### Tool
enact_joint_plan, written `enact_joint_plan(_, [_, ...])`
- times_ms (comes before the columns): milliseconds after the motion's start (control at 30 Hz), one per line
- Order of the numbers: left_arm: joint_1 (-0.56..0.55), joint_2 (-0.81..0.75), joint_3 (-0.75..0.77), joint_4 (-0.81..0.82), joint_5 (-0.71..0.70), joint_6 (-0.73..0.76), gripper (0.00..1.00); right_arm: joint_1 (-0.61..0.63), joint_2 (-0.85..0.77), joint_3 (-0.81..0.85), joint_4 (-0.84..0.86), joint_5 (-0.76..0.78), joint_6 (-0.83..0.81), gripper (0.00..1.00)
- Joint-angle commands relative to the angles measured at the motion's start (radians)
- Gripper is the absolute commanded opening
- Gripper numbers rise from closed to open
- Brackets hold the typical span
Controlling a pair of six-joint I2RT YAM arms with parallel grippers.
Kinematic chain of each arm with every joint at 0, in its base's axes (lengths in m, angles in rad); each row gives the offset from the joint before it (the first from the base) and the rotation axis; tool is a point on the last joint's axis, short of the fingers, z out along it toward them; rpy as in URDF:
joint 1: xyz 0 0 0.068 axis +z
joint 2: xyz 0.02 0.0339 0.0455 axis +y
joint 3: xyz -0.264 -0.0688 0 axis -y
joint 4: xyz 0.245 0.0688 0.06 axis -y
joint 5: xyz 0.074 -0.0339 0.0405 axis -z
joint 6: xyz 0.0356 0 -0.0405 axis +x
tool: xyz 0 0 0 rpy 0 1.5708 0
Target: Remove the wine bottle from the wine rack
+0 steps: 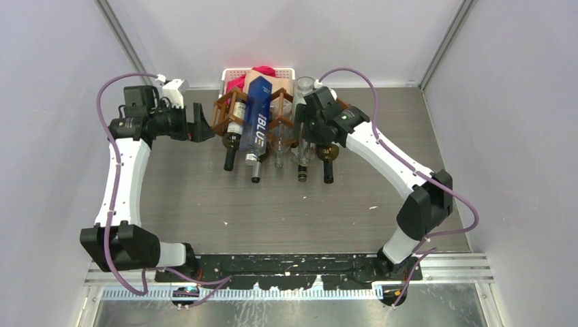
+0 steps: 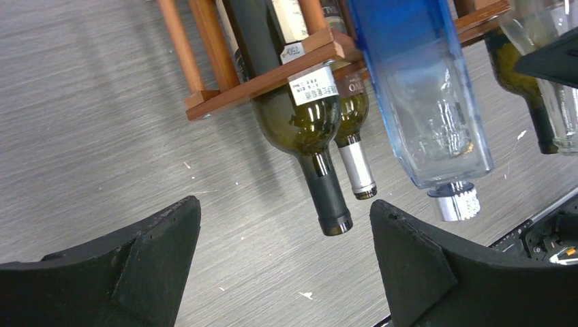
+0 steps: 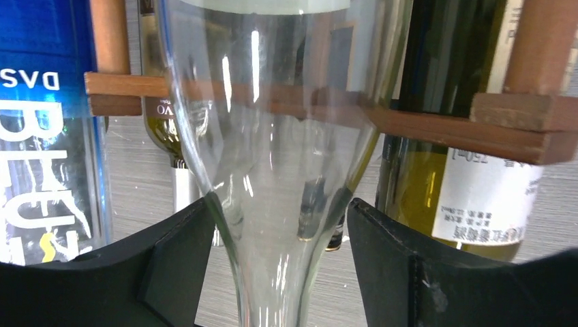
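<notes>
At the far middle of the table (image 1: 272, 204), the wine rack (image 1: 219, 114), a brown lattice of thin slats, is holding several bottles, necks toward the arms. The wine bottle (image 3: 272, 170), clear colourless glass tapering to its neck, is lying in the rack's right part. The right jaws are straddling its shoulder; a firm grasp cannot be told. The left jaws are hanging wide apart, empty, beside the rack's left end.

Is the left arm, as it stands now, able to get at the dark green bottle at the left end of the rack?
Probably yes. The left gripper has its jaws open and faces the dark green bottle; its neck juts clear of the wine rack, with only bare table between.
</notes>
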Motion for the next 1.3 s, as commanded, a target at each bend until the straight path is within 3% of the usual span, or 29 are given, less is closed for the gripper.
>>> enact_joint_plan(0, [-0.005, -0.051, 0.048, -0.009, 0.055, 0.019, 0.94, 0.006, 0.012, -0.002, 0.068, -0.020, 0.026, 0.74])
enact_joint_plan(300, [-0.006, -0.061, 0.064, -0.019, 0.059, 0.034, 0.95, 0.006, 0.025, -0.034, 0.129, -0.046, 0.073, 0.46])
enact_joint_plan(567, [-0.010, -0.068, 0.075, -0.029, 0.060, 0.067, 0.96, 0.005, -0.050, -0.044, 0.164, -0.073, 0.083, 0.01])
enact_joint_plan(1000, [-0.081, -0.064, 0.146, -0.030, 0.033, 0.158, 0.97, 0.003, -0.220, -0.032, 0.171, -0.230, 0.047, 0.01])
enact_joint_plan(1267, [-0.215, -0.062, 0.222, -0.044, 0.018, 0.319, 0.99, -0.016, -0.258, -0.005, 0.108, -0.321, 0.062, 0.01])
